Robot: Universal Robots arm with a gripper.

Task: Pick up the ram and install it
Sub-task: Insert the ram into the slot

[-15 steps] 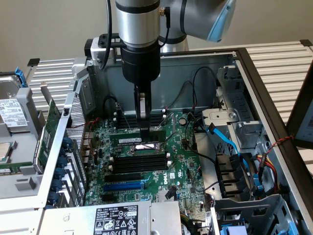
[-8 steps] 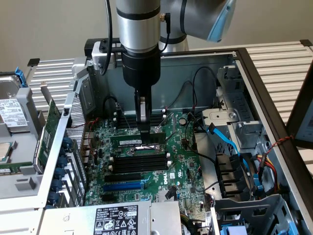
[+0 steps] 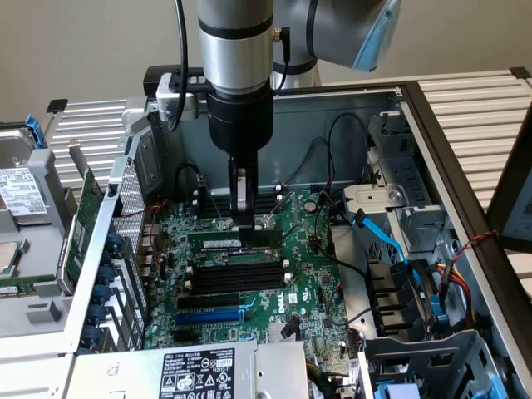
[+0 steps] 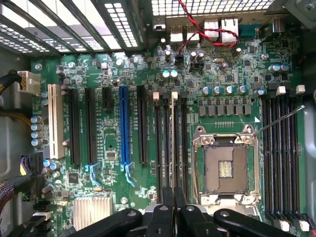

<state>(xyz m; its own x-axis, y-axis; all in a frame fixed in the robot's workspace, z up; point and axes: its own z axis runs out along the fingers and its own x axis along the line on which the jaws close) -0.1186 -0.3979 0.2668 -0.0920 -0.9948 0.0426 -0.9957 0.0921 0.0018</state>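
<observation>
Low down, gripper (image 3: 246, 239) clamped on ram (image 3: 216, 242), upright at motherboard slots (image 3: 237, 278)

You have a plain beige wall (image 3: 75, 41) behind, evenly lit. The desk (image 3: 478, 112) is pale and ribbed, with a dark panel (image 3: 514, 187) at the exterior view's right.

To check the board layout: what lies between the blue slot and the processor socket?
In the wrist view: one long black slot, then the memory slots, with the ram along one of them.
</observation>
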